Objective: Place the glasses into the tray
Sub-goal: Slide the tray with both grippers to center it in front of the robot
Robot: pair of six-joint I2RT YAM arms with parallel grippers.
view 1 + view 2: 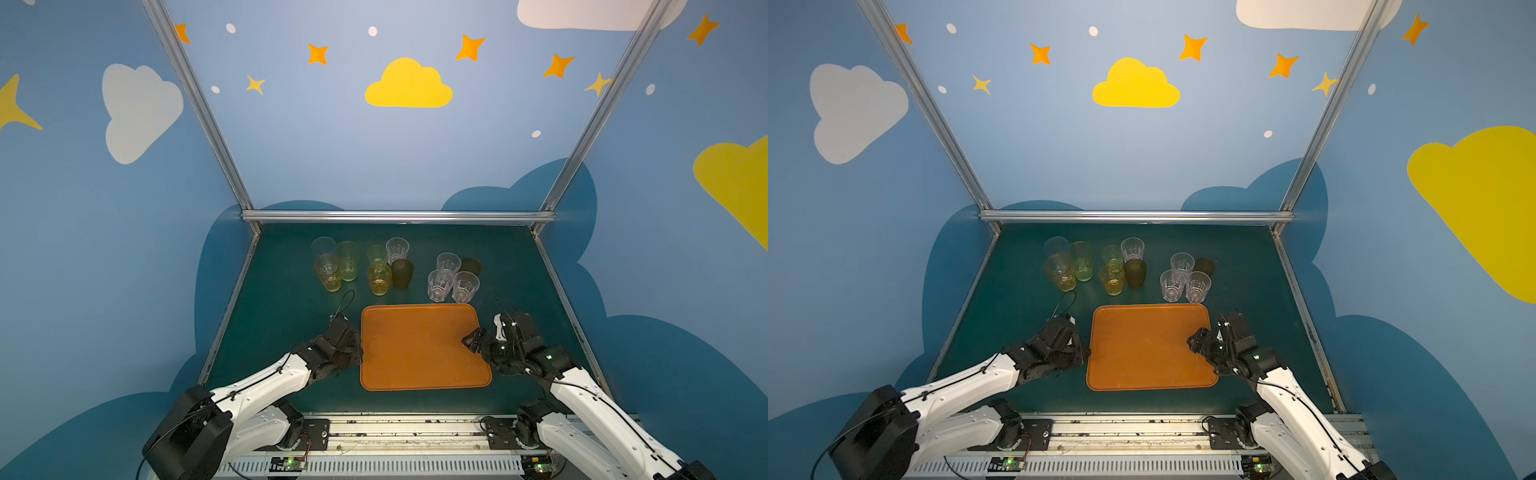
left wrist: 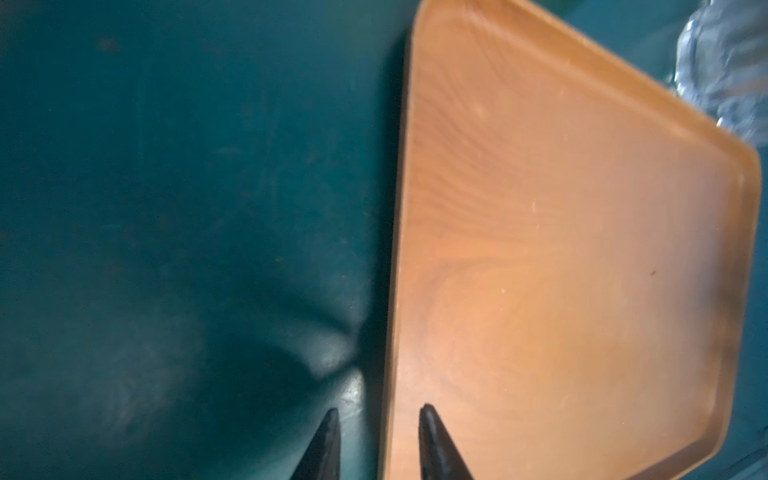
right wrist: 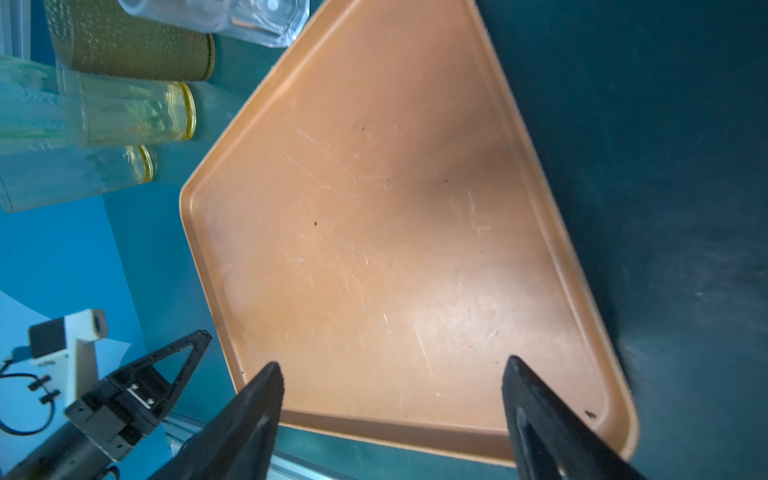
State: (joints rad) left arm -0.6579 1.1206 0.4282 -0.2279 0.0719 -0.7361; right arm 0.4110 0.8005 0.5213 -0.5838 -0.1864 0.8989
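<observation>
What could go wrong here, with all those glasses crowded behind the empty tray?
1. The glasses stand packed in clusters. Reaching for the amber tumbler might tip the dark smoky tumbler right beside it.
2. The left gripper sits astride the rim of the orange tray. A sideways move could shove the tray toward the clear faceted tumblers near its far edge.

No legible text — none anywhere
</observation>
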